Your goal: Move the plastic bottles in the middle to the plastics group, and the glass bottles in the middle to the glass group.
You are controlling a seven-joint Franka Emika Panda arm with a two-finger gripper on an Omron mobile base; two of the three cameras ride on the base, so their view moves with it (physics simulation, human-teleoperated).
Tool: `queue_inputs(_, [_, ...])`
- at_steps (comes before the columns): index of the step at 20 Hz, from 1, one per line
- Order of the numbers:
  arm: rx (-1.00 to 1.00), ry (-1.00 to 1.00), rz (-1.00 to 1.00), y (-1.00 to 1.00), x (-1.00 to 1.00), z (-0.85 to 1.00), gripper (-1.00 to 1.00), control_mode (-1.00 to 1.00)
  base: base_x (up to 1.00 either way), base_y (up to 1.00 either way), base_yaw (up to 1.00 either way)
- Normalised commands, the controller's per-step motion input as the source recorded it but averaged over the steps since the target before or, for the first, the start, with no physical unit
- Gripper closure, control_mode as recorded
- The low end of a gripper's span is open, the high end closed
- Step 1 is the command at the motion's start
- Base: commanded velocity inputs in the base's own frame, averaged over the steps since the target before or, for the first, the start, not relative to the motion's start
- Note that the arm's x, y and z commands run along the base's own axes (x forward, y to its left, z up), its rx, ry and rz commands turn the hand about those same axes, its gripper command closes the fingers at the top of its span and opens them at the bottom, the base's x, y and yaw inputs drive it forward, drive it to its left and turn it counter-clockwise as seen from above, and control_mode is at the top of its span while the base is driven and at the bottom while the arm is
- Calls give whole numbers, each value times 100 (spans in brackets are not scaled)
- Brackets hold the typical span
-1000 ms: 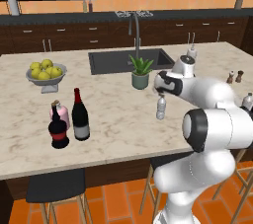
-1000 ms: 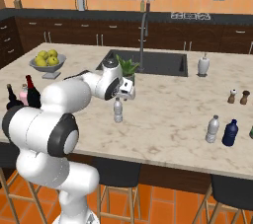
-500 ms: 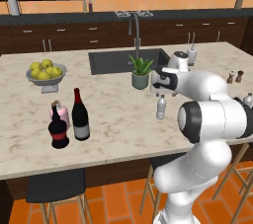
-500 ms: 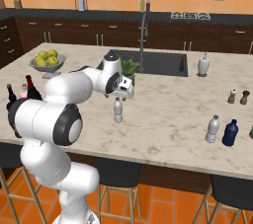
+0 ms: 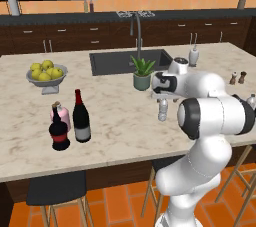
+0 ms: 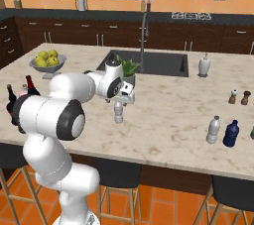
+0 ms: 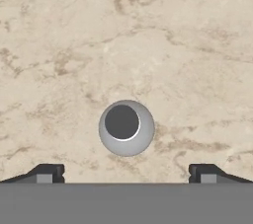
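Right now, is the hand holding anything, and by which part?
Nothing held. The hand is open, fingertips spread wide, hovering above the plastic bottle on the counter, clear of its cap.

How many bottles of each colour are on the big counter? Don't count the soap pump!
Clear water bottles: 2
Dark bottles: 2, the wine bottle and the squat red-labelled bottle
Pink bottle: 1
Blue bottle: 1
Green bottle: 1
Total: 7
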Motion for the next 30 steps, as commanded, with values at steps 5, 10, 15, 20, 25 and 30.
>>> queue_inputs(5, [0,-3,0,0,0,-21,-100,-100,0,0,0])
queue_inputs(10, [0,-15,0,0,0,0,-100,-100,0,0,0])
queue_inputs(15, [0,-6,0,1,0,0,-100,-100,0,0,0])
queue_inputs(20, [0,0,0,1,7,0,-100,-100,0,0,0])
queue_inputs(25, [0,0,0,0,12,0,-100,-100,0,0,0])
queue_inputs(30, [0,0,0,0,9,0,-100,-100,0,0,0])
